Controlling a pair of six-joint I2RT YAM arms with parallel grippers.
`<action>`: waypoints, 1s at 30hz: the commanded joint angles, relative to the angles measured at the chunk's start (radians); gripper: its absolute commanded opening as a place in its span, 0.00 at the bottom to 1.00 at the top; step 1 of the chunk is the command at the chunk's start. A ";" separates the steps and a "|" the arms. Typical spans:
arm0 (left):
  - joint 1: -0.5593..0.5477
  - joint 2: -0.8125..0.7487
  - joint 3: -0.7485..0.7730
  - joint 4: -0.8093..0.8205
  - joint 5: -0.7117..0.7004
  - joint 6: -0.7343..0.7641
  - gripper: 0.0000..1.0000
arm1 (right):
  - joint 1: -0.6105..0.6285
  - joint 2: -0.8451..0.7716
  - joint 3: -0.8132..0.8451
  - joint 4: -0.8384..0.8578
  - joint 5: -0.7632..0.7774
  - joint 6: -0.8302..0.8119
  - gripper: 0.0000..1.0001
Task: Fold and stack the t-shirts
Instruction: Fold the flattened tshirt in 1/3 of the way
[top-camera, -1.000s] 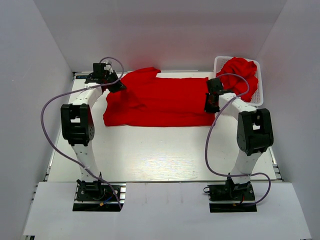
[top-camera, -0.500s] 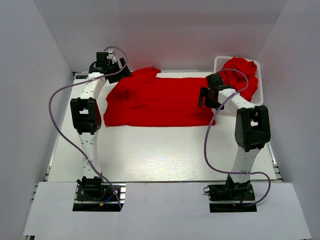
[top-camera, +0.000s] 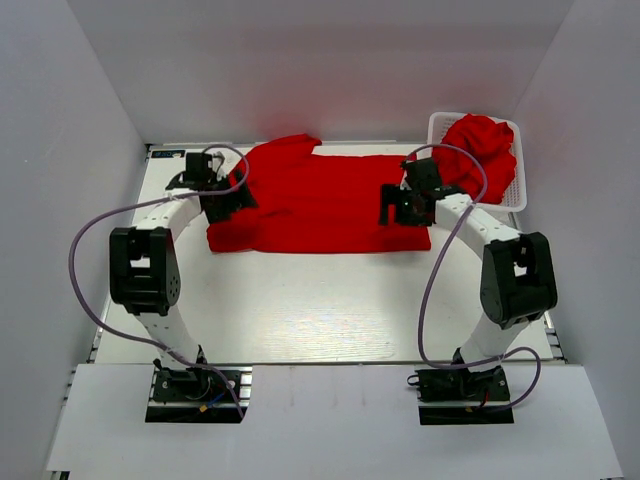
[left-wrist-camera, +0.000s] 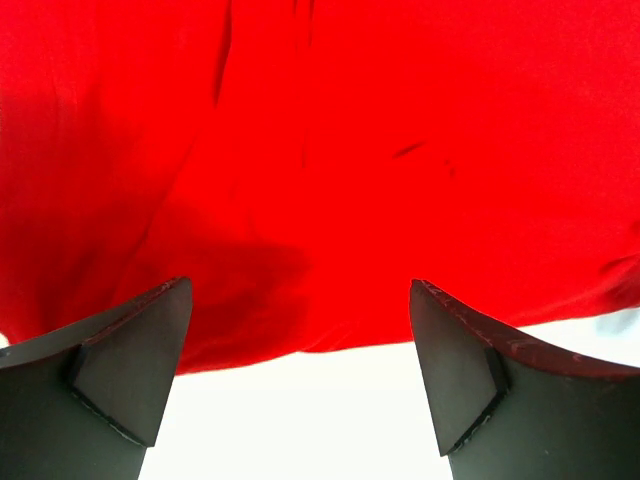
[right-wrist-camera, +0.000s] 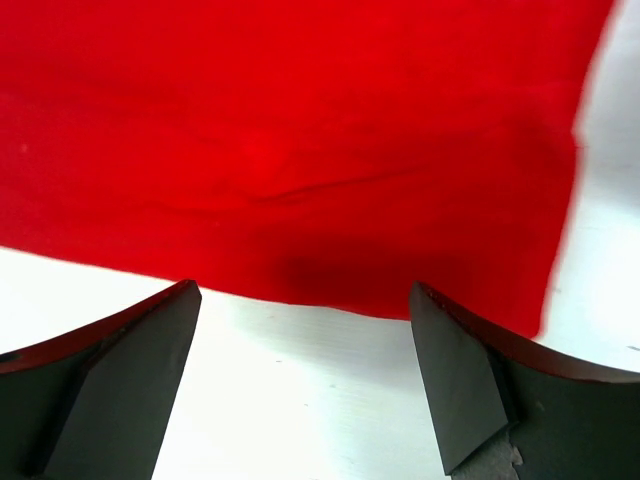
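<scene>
One red t-shirt lies spread flat across the far half of the white table, its long side running left to right; the left gripper hangs over the shirt's left end, jaws wide apart with nothing between them. In its wrist view the near hem crosses just beyond the fingertips. The right gripper sits over the right end, near the near-right corner, likewise spread and empty; a heap of red shirts fills the white basket at the far right.
</scene>
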 joint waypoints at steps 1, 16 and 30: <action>-0.004 -0.051 -0.085 0.094 -0.005 -0.014 1.00 | 0.006 0.026 -0.024 0.046 -0.074 0.001 0.90; 0.026 0.017 -0.402 -0.001 -0.103 -0.123 1.00 | -0.023 0.122 -0.230 0.088 -0.068 0.151 0.90; 0.000 -0.522 -0.474 -0.266 -0.390 -0.194 1.00 | 0.054 -0.224 -0.431 0.077 -0.260 0.075 0.90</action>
